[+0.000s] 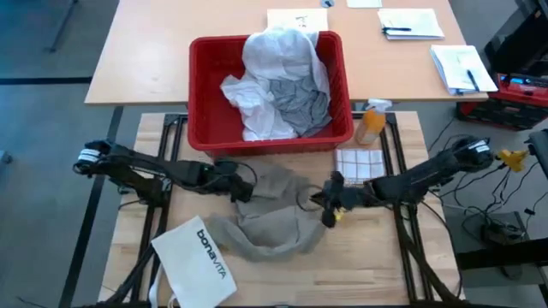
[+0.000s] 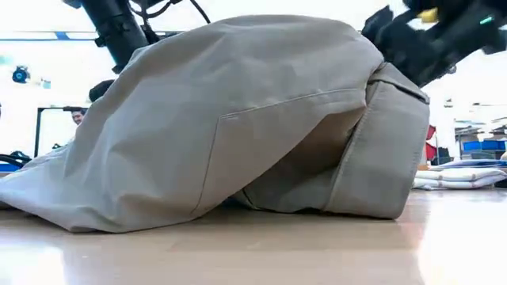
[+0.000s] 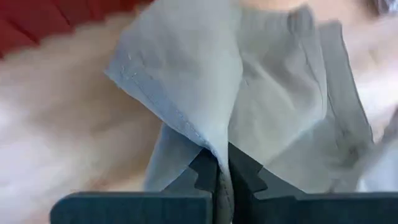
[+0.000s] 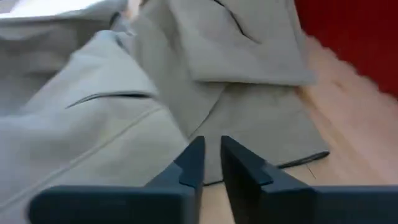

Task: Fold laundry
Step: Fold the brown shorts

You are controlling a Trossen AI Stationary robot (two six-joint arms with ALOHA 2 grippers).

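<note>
The khaki-tan garment [image 1: 274, 218] lies bunched in the middle of the table, and the low view shows it raised like a tent [image 2: 261, 119], its lower edges on the wood. My left gripper [image 1: 233, 181] is shut on its left side and my right gripper [image 1: 328, 204] is slightly open at its right side, holding nothing. Behind it, the white shirt [image 1: 278, 51] and the grey T-shirt [image 1: 300, 103] lie heaped in a red basket [image 1: 201, 94]. My left gripper [image 3: 222, 165] pinches a raised fold of the khaki cloth [image 3: 217, 146] between its two fingers, close to a stitched edge. It comes nearly level from the table's left. The cloth spreads out beyond the fingers, lifted at the hold. My right gripper [image 4: 211, 155] has its fingers nearly together at the garment's right edge [image 4: 249, 163], coming from the table's right. The gap is very narrow and no cloth is held in it. In the low view the band-like edge [image 2: 380, 142] hangs down below the gripper to the table.
A white bag printed "bonavita" [image 1: 195, 257] lies at the near left, touching the khaki cloth. An orange spray bottle [image 1: 370, 124] and a checked cloth [image 1: 360, 162] sit at the far right beside the basket. Bare wood lies along the near right.
</note>
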